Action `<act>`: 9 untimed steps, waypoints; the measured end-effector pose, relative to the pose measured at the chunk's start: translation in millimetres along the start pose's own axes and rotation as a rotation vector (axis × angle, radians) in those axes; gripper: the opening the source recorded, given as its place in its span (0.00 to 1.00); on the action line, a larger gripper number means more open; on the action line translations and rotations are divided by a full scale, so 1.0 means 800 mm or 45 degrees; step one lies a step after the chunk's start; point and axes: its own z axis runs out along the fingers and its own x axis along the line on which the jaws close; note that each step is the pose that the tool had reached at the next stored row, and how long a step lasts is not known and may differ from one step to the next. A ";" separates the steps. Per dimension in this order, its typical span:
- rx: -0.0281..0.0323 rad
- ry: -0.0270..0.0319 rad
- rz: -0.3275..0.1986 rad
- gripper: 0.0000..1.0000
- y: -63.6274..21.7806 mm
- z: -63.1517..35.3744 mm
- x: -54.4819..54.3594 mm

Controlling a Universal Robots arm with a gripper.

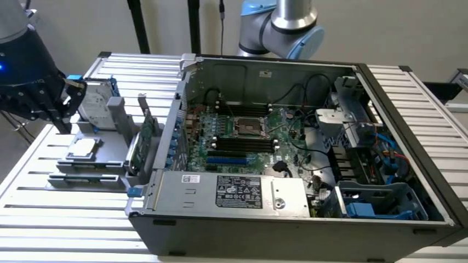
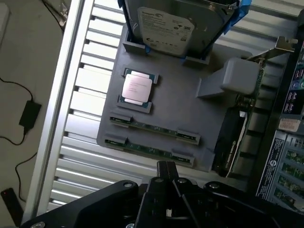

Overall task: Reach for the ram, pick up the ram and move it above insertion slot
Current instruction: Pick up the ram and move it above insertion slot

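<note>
Tool (image 2: 166,168) clenched shut w/ nothing in it, hovering above the near edge of the gray tray (image 2: 190,109) on the slatted worktop (image 2: 90,71), close to but clear of the ram (image 2: 151,150), which stands on edge in the tray's outermost slot beside a 2nd stick (image 2: 153,128), w/ CPU (image 2: 137,88) & hard drive (image 2: 166,28) beyond.

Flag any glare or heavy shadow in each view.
Exterior view: the slatted table is washed bright, while the drive bay inside the computer case lies in shadow. Wrist view: glare whitens the processor lid and nearby slats; the claw reads as a dark shape.
</note>
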 end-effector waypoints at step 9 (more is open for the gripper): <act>-0.0006 0.0079 -0.209 0.11 0.000 0.003 0.000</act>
